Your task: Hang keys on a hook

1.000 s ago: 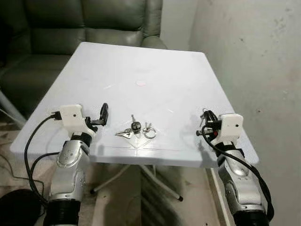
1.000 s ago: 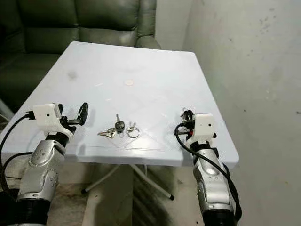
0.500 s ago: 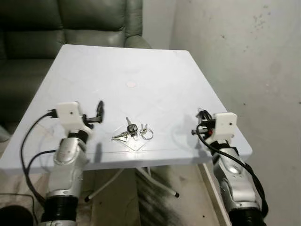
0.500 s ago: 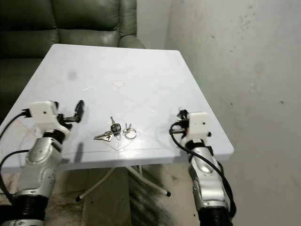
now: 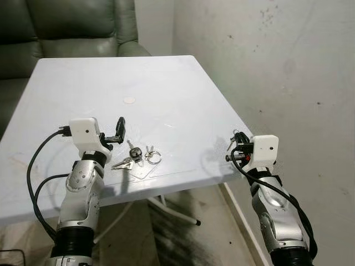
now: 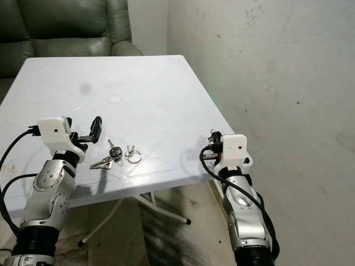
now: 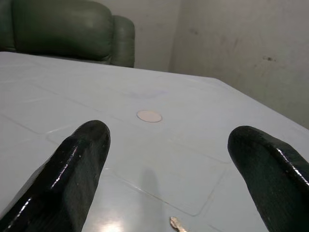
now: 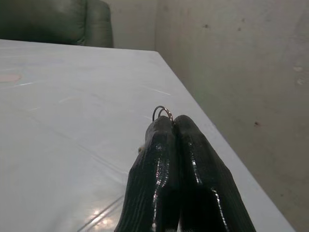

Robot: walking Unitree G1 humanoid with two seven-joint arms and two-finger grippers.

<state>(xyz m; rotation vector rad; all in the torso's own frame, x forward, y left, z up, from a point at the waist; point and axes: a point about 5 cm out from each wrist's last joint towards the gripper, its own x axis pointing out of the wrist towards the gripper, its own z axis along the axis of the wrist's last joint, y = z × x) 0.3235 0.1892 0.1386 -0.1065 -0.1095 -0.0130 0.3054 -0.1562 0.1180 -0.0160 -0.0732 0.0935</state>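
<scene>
A bunch of keys point(image 5: 137, 157) with a black fob and a loose ring lies on the white table point(image 5: 166, 83) near its front edge. Just left of the bunch, my left gripper point(image 5: 119, 129) is held above the tabletop with its fingers point(image 7: 79, 159) spread open and nothing between them; a key tip point(image 7: 175, 223) pokes in below them. My right gripper point(image 5: 237, 145) hovers at the table's right front corner. Its fingers point(image 8: 166, 145) are pressed shut on a small metal key ring point(image 8: 162, 112) that sticks out past the tips.
A dark green sofa point(image 5: 61, 25) stands behind the table. A bare plaster wall point(image 5: 277, 66) runs close along the table's right side. A small white disc point(image 5: 129, 100) lies mid-table. Table legs point(image 5: 172, 210) cross beneath the front edge over the floor.
The whole picture has slid left, so the camera has turned right toward the wall. The keys keep the same places on the table, but both arms have moved to the right over it.
</scene>
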